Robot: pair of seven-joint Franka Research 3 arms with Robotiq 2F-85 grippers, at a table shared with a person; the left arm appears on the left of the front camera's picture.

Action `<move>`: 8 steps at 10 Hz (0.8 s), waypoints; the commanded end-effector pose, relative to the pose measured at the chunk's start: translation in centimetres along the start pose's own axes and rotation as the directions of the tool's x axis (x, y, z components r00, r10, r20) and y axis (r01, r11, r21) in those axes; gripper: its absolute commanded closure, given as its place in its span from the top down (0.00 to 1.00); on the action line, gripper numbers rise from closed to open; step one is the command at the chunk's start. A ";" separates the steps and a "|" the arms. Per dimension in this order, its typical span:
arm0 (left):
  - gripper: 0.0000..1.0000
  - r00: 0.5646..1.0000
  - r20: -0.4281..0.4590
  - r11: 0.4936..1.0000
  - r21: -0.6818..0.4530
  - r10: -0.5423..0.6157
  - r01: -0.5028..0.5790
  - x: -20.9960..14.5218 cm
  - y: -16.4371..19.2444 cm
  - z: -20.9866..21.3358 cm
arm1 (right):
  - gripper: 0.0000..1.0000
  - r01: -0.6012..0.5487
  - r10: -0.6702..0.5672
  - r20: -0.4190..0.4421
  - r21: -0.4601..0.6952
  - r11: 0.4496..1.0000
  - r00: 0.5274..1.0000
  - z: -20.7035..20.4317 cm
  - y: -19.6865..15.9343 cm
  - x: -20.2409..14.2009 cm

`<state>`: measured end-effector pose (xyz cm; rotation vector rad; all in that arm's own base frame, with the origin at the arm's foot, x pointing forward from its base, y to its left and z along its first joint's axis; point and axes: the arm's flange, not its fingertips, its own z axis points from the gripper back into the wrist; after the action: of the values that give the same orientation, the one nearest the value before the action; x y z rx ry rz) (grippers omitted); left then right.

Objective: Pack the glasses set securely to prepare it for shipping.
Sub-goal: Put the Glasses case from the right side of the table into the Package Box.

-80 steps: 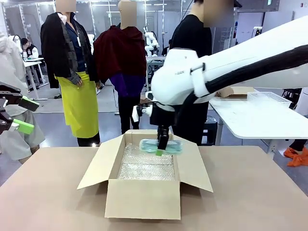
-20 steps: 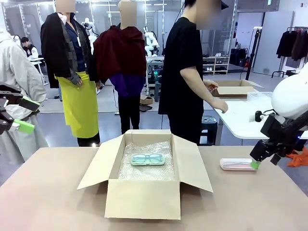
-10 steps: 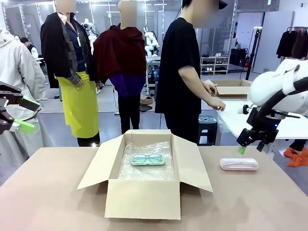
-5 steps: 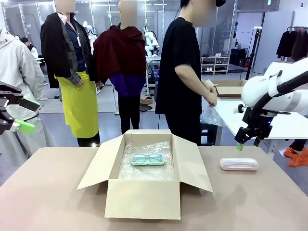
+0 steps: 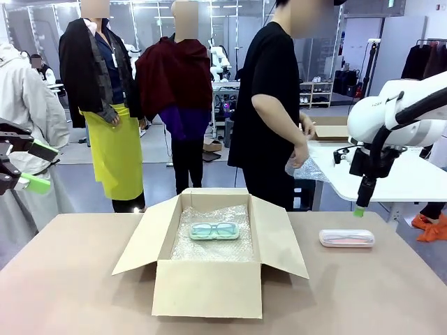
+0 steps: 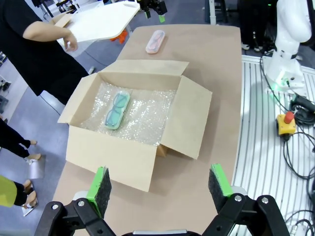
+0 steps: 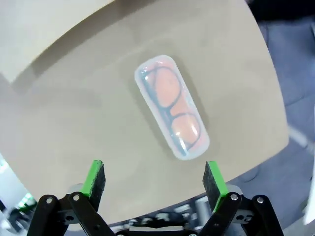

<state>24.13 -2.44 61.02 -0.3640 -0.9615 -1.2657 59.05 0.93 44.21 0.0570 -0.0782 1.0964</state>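
spread wide, my right gripper (image 5: 361,208) hangs in the air over the far right part of the tabletop (image 5: 363,293), pads pointing down, holding nothing and touching nothing. from my right wrist i look straight down past both green pads at the salmon-pink pack (image 7: 172,113); it lies flat on the bare tabletop near the right edge, set at a slant to my fingers, with dark-rimmed glasses showing through its clear top. it is below the gripper (image 7: 153,172) and apart from it.

my left gripper (image 5: 38,167) is also fully apart and empty, held high off the left edge of the tabletop, well away from everything.

the cardboard box (image 5: 208,286) stands in the middle of the tabletop with all four flaps folded outward. bubble wrap (image 5: 209,252) lines its bottom, and the mint-green pack (image 5: 214,230) lies flat on that lining toward the far wall, its dark-rimmed glasses facing up. from my left wrist the same pack (image 6: 116,111) sits along one side of the box floor.

the box's right flap (image 5: 283,237) slopes up between the box floor and the pink pack.

beyond the far edge a person in a black shirt (image 5: 269,105) stands side-on, hands (image 5: 297,155) at a crinkled clear sheet (image 5: 312,169) by a white table.
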 end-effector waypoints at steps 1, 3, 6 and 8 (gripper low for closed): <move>1.00 1.000 0.021 1.000 -0.005 -0.016 0.016 0.1 0.1 0.1 | 1.00 -0.189 0.189 0.001 0.015 0.982 0.982 -1.1 -1.0 0.2; 1.00 1.000 0.021 1.000 -0.005 -0.016 0.016 0.1 0.1 0.1 | 1.00 -0.328 0.329 -0.044 0.018 0.944 0.943 -3.2 -0.7 0.9; 1.00 1.000 0.021 1.000 -0.005 -0.016 0.016 0.1 0.1 0.1 | 1.00 -0.425 0.428 -0.062 0.052 0.904 0.902 -5.6 -0.2 1.3; 1.00 1.000 0.021 1.000 -0.005 -0.016 0.016 0.1 0.1 0.1 | 1.00 -0.411 0.413 -0.062 0.043 0.911 0.909 -6.8 -0.4 1.3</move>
<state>24.13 -2.44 61.02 -0.3645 -0.9616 -1.2656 60.28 2.80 38.04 0.0410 0.0099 1.5123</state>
